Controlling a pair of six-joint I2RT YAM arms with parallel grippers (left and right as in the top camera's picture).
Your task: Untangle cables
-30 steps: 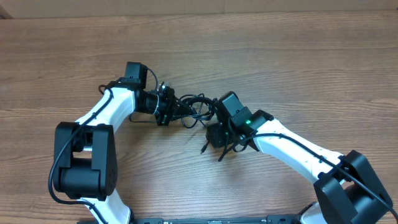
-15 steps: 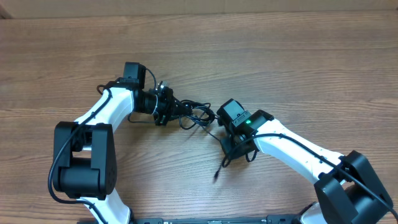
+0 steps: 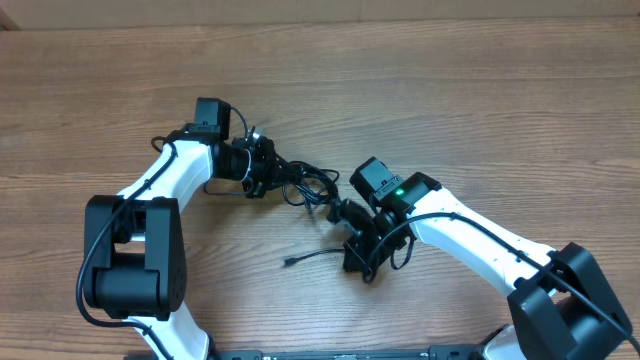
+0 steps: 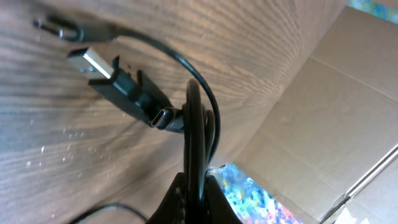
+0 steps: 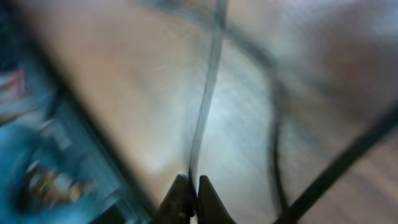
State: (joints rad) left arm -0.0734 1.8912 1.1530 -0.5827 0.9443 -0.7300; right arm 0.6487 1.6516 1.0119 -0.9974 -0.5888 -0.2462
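Left hand [image 3: 268, 168] is pinched shut on a loop of the thin black flexible cables [image 3: 308, 184]. The left wrist view shows its fingers [image 4: 194, 193] meeting on the cord with no gap. Your right hand [image 3: 351, 256] is also clamped. That wrist view is badly blurred, but a single thin strand [image 5: 208, 93] runs straight out from between the closed fingertips.

Expect these cords to be very light and limp. They will not hold a shape, they will sag wherever you let go, and they should drag easily across the wood-grain desk [image 3: 480, 100]. The jacket looks smooth, so a strand may slide through a light pinch under tension. The plugs are the stiff parts and the likely snag points. The silver-tipped flat plug [image 4: 87, 61] and the small oval-mouthed plug [image 4: 163, 116] sit side by side just beyond the left fingers. Hold the cord itself, a little back from a plug, and avoid loading the joint where cord meets plug.

The knot [image 3: 312, 180] is held up off the desk between the two hands, touching the left one and just up and left of the right. One free end [image 3: 289, 263] trails left of the right hand, well apart from the knot.
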